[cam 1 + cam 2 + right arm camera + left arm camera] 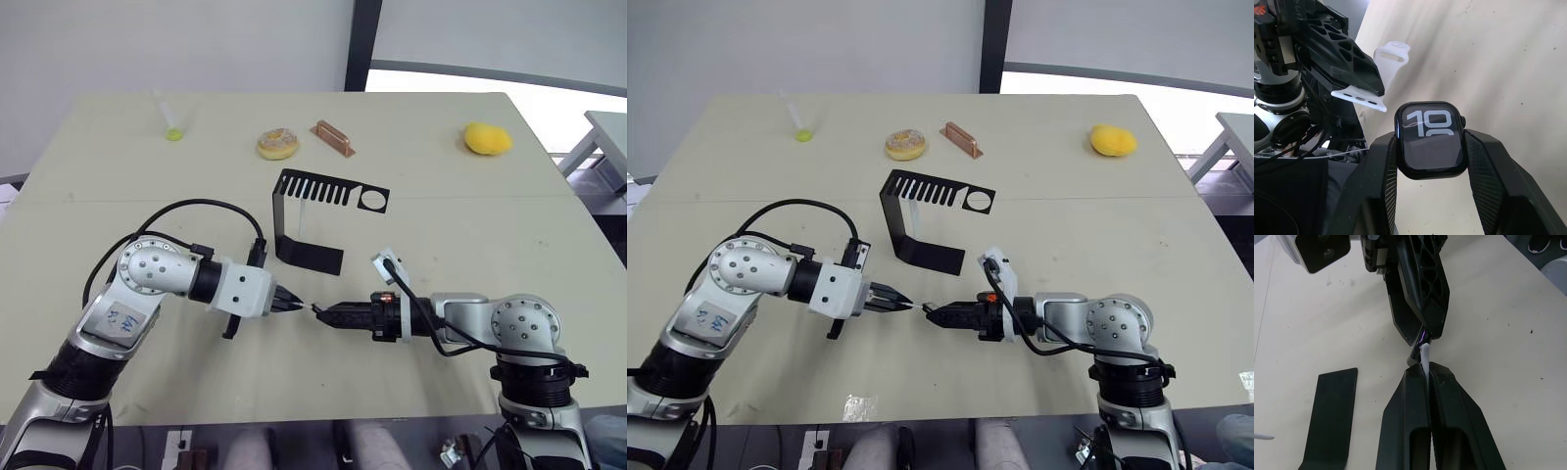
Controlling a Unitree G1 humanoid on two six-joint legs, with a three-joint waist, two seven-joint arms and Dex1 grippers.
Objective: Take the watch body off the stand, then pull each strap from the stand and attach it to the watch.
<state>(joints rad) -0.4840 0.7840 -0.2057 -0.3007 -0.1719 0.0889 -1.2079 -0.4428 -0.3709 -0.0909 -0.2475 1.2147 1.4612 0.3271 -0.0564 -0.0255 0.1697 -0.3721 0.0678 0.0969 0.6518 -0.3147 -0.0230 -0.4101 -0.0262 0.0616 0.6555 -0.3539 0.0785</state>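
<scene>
Head views: the left gripper [297, 305] and right gripper [320, 312] meet tip to tip near the table's [470, 225] front edge, with bare tabletop around them. One stand [312, 217] sits at 12 o'clock.

Left wrist view: fingers pinch one white strap [1425, 355].

Right wrist view: fingers clamp the one watch body [1431, 139], the strap at its 10 o'clock

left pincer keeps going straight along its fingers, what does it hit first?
Probably the watch clamped in the right pincer, which points straight back at it. The left pincer holds a white strap whose end would reach the watch first; depth is hard to judge.
</scene>
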